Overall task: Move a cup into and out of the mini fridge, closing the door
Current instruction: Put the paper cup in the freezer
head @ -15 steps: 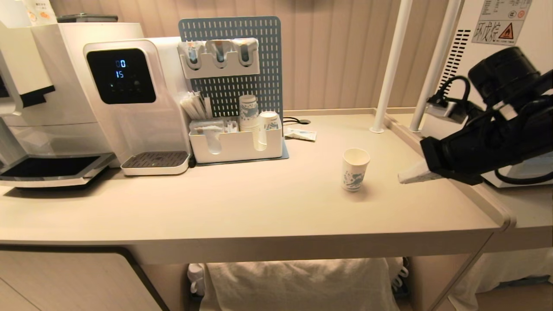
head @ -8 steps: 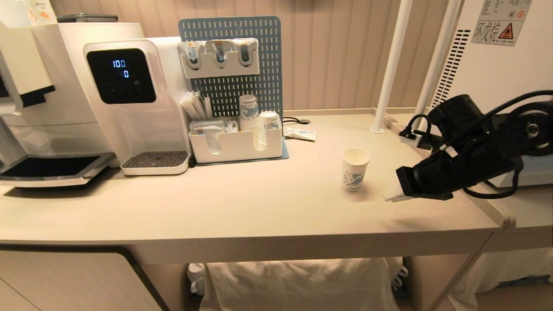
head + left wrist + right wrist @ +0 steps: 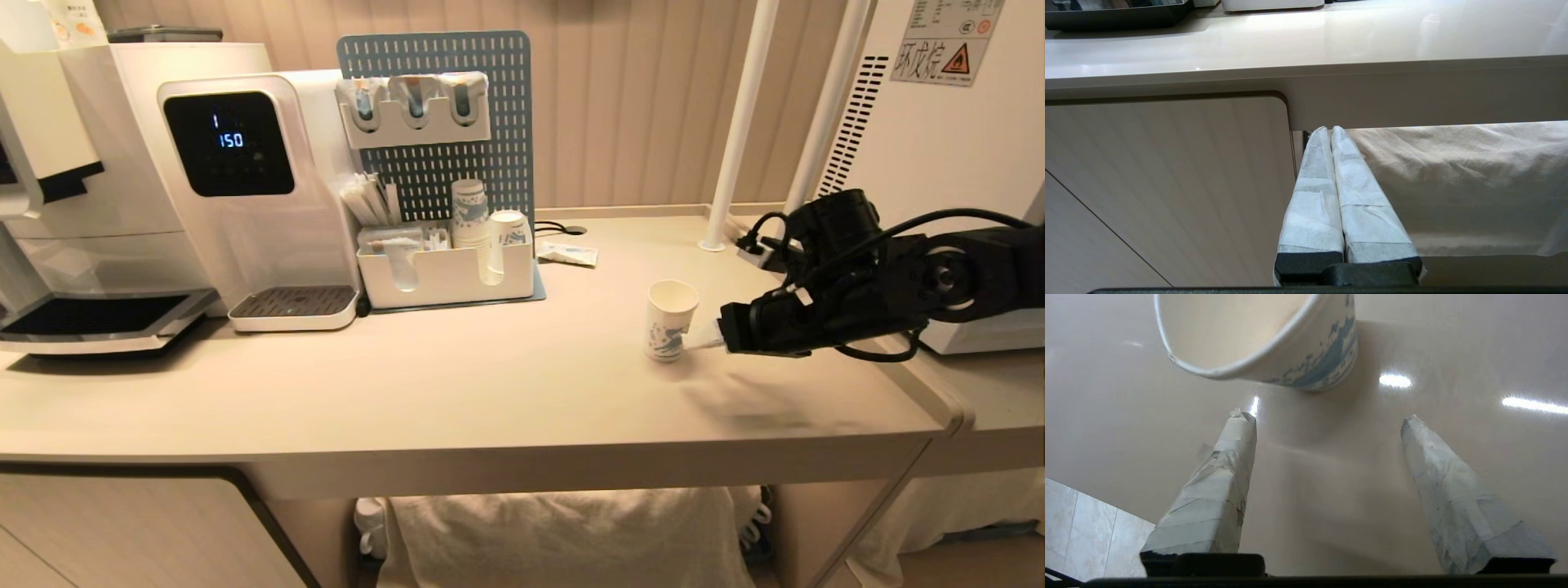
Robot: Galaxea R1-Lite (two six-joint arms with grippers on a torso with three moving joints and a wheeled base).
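Observation:
The cup point(image 3: 671, 320), white paper with a blue swirling print, stands upright on the beige table point(image 3: 490, 384), right of the middle. My right gripper point(image 3: 704, 343) reaches in from the right, low over the table, its tips just short of the cup's side. In the right wrist view the cup point(image 3: 1274, 339) sits just beyond the right gripper point(image 3: 1327, 418), whose taped fingers point(image 3: 1229, 473) stand wide open with only bare tabletop between them. The mini fridge point(image 3: 931, 139) is the white vented box at the far right; its door is out of view. My left gripper point(image 3: 1327, 130) is shut, parked below the table's front edge.
At the back left stand a water dispenser point(image 3: 245, 188), a blue pegboard point(image 3: 441, 122) and a white organizer point(image 3: 445, 273) with stacked cups. A sachet point(image 3: 569, 254) lies behind the cup. Two white poles point(image 3: 739, 122) rise at the back right. The table's right edge has a raised rim point(image 3: 939, 392).
My right arm has come down and moved left, from the table's right edge up to the cup. Its jaws have gone from shut to wide open. The cup has not moved.

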